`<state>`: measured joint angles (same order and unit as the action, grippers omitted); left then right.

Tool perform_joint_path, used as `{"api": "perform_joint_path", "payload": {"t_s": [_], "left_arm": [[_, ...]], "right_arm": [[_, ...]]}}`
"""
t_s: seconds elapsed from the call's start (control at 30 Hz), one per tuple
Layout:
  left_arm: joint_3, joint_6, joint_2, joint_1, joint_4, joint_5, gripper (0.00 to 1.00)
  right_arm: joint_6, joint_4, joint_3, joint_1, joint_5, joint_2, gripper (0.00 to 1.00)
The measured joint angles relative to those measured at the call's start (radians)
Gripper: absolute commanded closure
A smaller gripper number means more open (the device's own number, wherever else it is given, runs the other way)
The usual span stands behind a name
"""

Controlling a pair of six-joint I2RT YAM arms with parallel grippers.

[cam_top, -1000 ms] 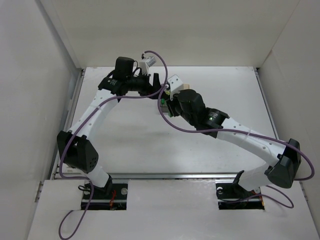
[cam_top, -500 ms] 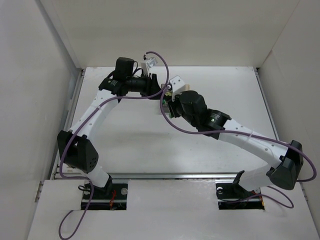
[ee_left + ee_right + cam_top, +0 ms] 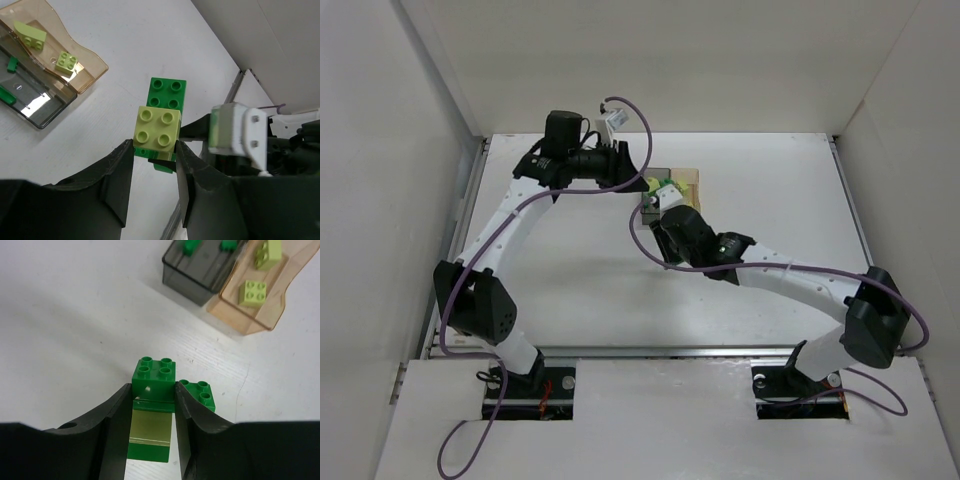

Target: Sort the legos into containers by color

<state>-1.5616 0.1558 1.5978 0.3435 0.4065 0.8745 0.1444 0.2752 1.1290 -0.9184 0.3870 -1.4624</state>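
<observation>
**Two grippers, each clamped on a brick beside the boxes**

Left gripper (image 3: 155,149): clenched on a pale yellow-green square plastic brick (image 3: 156,128), pinched by its sides between the black fingers (image 3: 116,172), studs toward the camera. A longer dark green plastic brick (image 3: 168,94) is touching it from behind and sticks out past the fingertips. Joined or not, cannot tell.

Right gripper (image 3: 152,390): clenched on a dark green square plastic brick (image 3: 154,375). Below it between the fingers is a yellow-green layer, then more green.

Another dark green brick (image 3: 199,394) is up off the white table (image 3: 60,330), just beside the right finger.

The smoky dark grey translucent plastic box (image 3: 192,284) and the pale orange-tan translucent plastic box (image 3: 240,320) are joined side by side. They sit far and right of the right gripper, apart from it. The grey box holds small dark green pieces (image 3: 190,246). The tan box holds two yellow-green bricks (image 3: 252,291).

In the top view the left gripper (image 3: 632,165) is just left of the boxes. The right gripper (image 3: 660,205) is just near of them.
</observation>
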Motion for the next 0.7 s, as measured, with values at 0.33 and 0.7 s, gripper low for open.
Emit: {"api": "perform_joint_path", "payload": {"t_s": [0.33, 0.7], "left_arm": [[-0.072, 0.007, 0.1, 0.002, -0.032, -0.031, 1.0], [-0.042, -0.034, 0.103, -0.026, -0.012, -0.126, 1.0]], "right_arm": [[0.093, 0.061, -0.014, 0.026, 0.004, -0.032, 1.0], [0.152, 0.098, -0.018, 0.179, -0.134, -0.182, 0.99]]}}
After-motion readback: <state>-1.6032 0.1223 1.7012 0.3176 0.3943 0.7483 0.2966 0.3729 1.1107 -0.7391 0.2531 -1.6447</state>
